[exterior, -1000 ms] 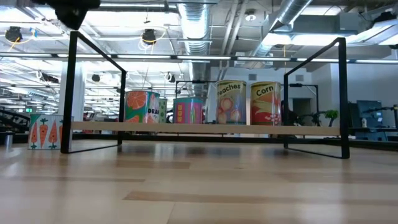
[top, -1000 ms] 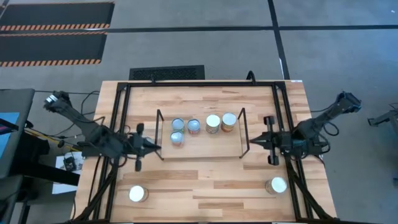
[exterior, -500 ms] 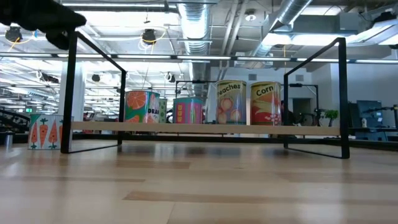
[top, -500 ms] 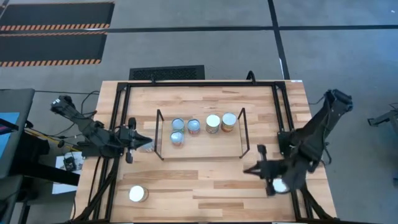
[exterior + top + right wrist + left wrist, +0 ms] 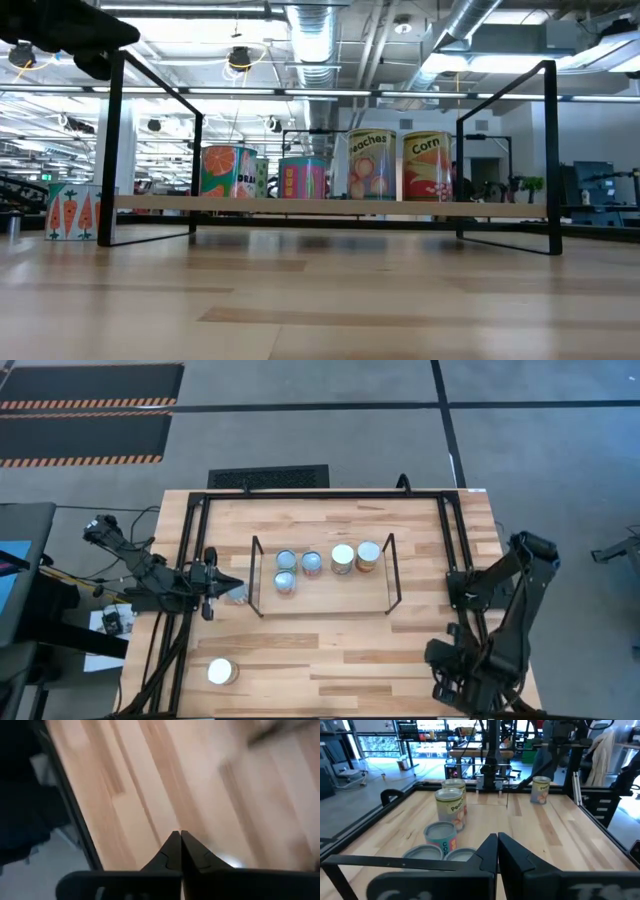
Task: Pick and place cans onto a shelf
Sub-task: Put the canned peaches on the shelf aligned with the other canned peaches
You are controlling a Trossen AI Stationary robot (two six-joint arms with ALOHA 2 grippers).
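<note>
The shelf [image 5: 322, 605] stands mid-table with several cans on its wood board, among them Peaches [image 5: 371, 164] and Corn [image 5: 427, 166]. A carrot-labelled can [image 5: 73, 211] stands on the table just left of the shelf. A white-topped can [image 5: 221, 672] stands near the front left. Another can [image 5: 540, 789] stands near the front right; my right arm [image 5: 485, 655] hides it in the high view. My left gripper [image 5: 497, 836] is shut, level, high beside the shelf's left end [image 5: 237, 588]. My right gripper [image 5: 180, 834] is shut and points down over the front-right can.
A black metal frame [image 5: 195, 550] edges the table, and its uprights stand close to both arms. Bare wood [image 5: 330, 655] lies between the shelf and the near edge.
My right gripper has swung from beside the shelf's right end toward the table's near right corner, tipping from level to pointing down and rolling. My right arm now covers the front-right can in the high view. My left gripper has drawn back a little toward the left edge. Both stayed shut.
</note>
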